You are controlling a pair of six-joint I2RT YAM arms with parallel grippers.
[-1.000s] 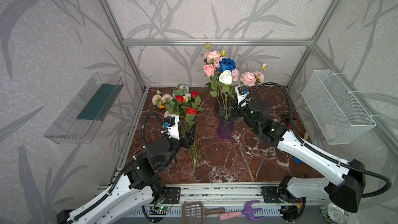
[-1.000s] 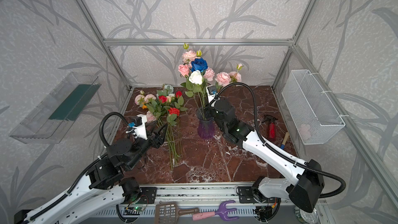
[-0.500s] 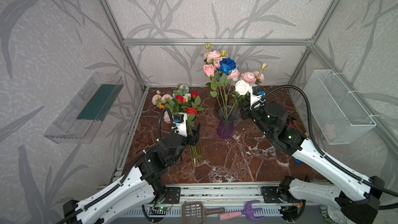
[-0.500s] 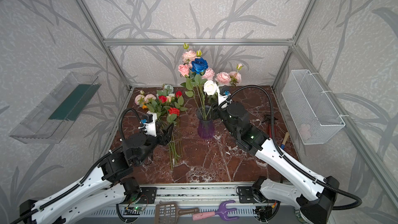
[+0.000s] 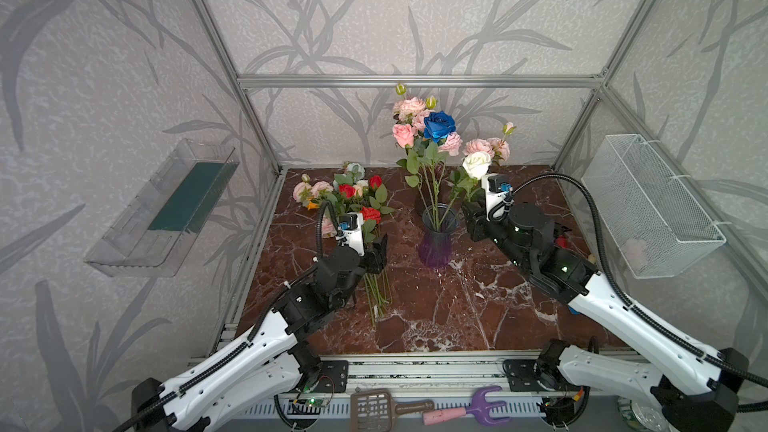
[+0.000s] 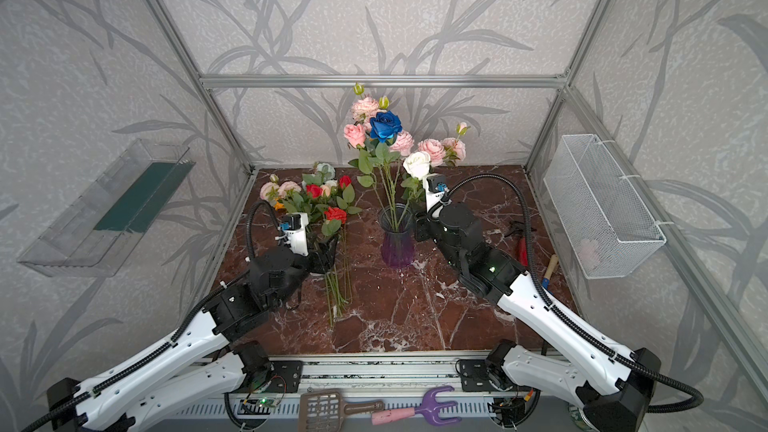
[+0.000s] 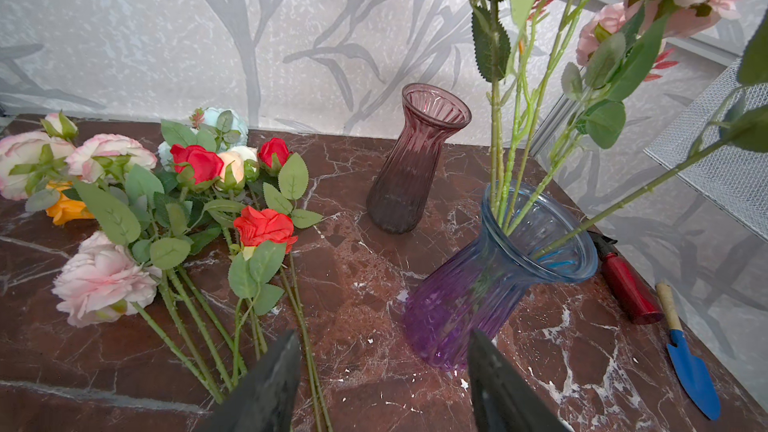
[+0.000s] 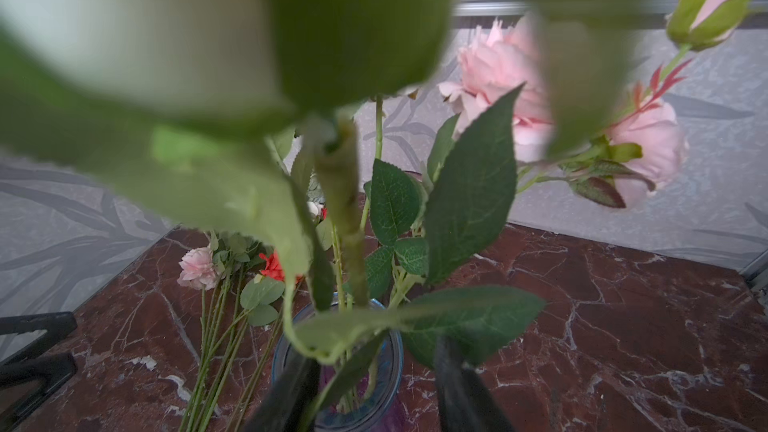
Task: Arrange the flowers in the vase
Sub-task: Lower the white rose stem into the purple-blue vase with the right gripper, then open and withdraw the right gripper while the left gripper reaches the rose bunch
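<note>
Odds and ends around a marble tabletop (image 5: 436, 317)

A clear plastic bin (image 5: 124, 238) hangs on the left wall with a dark green slab (image 5: 187, 197) lying in it. A white wire basket (image 5: 648, 201) hangs on the right wall, with something pale pink (image 5: 636, 249) at its bottom (too blurred to name). On the marble below the basket lie a red cylinder with a black top (image 7: 627, 284) and, just beside it, a blue trowel (image 7: 690, 371) with a wooden handle. An empty maroon ribbed vase (image 7: 411, 164) stands upright near the back wall. In front of the table, a brown slotted scoop (image 5: 370, 407) and a purple hand rake (image 5: 478, 407) with a pink handle lie handle to handle. Grey leaf-patterned wallpaper (image 5: 374, 6) covers the walls behind an aluminium frame (image 5: 415, 81).
</note>
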